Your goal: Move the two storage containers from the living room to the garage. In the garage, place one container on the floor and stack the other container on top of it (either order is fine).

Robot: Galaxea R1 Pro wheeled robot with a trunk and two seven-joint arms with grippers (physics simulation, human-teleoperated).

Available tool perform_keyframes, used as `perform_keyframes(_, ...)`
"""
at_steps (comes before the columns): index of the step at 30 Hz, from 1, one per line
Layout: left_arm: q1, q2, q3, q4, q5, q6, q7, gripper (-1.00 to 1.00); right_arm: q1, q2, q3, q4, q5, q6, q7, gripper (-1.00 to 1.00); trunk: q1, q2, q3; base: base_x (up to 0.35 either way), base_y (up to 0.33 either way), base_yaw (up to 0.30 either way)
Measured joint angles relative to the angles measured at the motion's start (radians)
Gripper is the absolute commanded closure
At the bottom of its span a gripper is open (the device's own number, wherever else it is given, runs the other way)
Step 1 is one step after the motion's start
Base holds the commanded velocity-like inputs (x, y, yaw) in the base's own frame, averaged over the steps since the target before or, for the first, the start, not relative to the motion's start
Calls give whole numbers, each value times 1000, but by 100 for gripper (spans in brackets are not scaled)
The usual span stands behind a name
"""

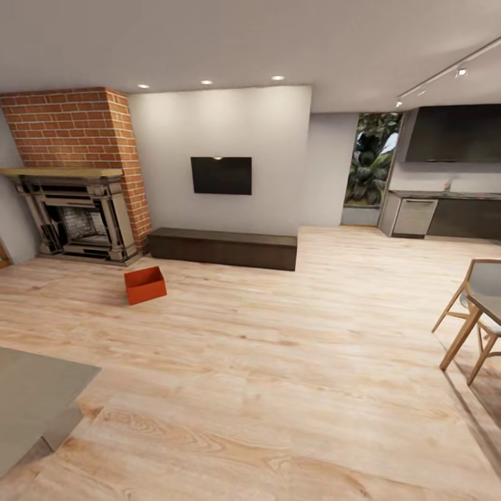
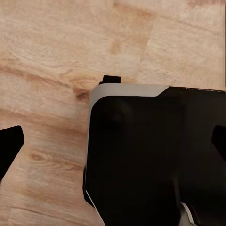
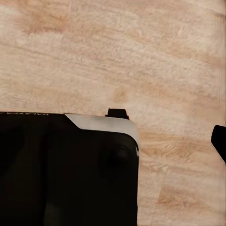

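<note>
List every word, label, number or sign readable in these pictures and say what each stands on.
None can be read.
Faint light marks run along the top edge of the robot's black base panel, also seen in the left wrist view: too small and blurred to read.
The orange-red rectangular storage tub and the black wall screen bear no text.

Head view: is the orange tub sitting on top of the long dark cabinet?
No, the orange tub rests on the wood floor in front of the cabinet.

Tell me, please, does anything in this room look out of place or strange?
One thing: an orange-red storage container sits alone on the wood-plank floor, between the fireplace and the long dark cabinet, turned askew to both. Nothing looks spilled or damaged.
</note>
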Motion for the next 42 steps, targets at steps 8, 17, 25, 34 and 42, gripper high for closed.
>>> perform_keyframes(8, 0, 1, 0, 0, 1, -1, 0, -100, 7, -16, 0, 0, 2, 0, 2, -100, 0, 0, 0, 326, 0, 0)
perform_keyframes(17, 0, 1, 1, -1, 2, -1, 0, -100, 12, -21, 0, -1, 7, 0, 1, -100, 0, 0, 0, 326, 0, 0)
perform_keyframes(25, 0, 3, 1, -1, 2, -1, 0, -100, 12, -20, -1, -1, 8, 3, 1, -100, 0, 0, 0, 326, 0, 62)
perform_keyframes(34, 0, 3, 1, -1, 2, -1, 0, -100, 12, -21, -1, -1, 9, 2, 0, -100, 0, 0, 0, 326, 0, 251)
perform_keyframes(42, 0, 2, 1, -1, 2, -1, 0, -100, 12, -21, -1, -1, 9, -1, 0, -100, 0, 0, 0, 326, 0, 230)
